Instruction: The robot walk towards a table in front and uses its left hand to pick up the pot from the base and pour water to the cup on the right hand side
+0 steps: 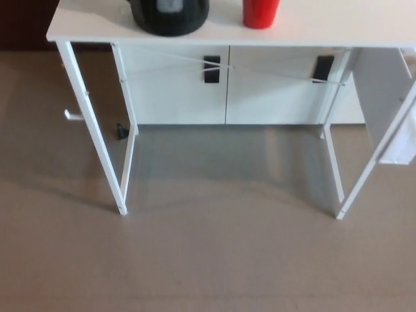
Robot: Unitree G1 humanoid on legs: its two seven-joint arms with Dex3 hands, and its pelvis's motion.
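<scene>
A white table [325, 29] stands ahead, its top filling the upper edge of the head view. On it at the top left sits a black pot [170, 15], cut off by the picture's upper edge, so its base cannot be told apart. To its right stands a red cup [261, 13], also cut off at the top. Neither of my hands shows in the head view.
The table's white legs [97, 143] reach down to the brown floor at left and right [364, 175]. Behind the table stand white cabinets with black handles [212, 68]. A white panel [400, 130] hangs at the table's right side.
</scene>
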